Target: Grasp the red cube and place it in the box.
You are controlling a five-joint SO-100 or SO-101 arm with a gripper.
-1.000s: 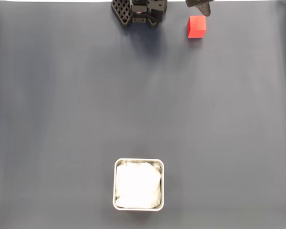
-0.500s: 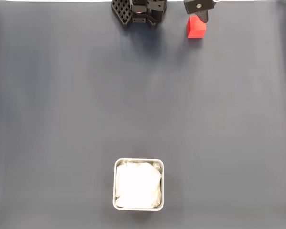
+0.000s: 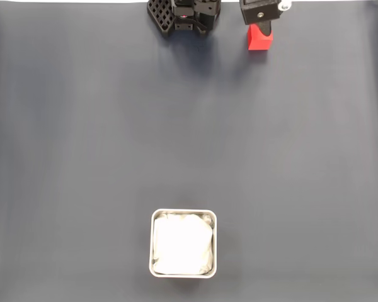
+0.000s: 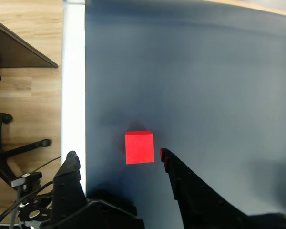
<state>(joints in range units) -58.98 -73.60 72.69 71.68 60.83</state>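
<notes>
Looking at your fixed view first:
Gripper (image 3: 262, 25): at the top edge, right of the arm base (image 3: 184, 15), its black body overlapping the upper part of the red cube (image 3: 260, 40).
Red cube: on the dark grey mat (image 3: 189, 138), far end, right of centre.
Box (image 3: 183, 243): near end of the mat, well apart from the cube, white lining inside, nothing else in it.

Your wrist view:
Gripper (image 4: 119, 155): spread wide, holding nothing; you see one finger (image 4: 71, 179) left of the cube, the other just beside its right edge.
Red cube (image 4: 139, 147): flat on the mat, between the fingertips.
Beyond the mat's left edge: white strip, wooden floor, chair base (image 4: 9, 152).
</notes>
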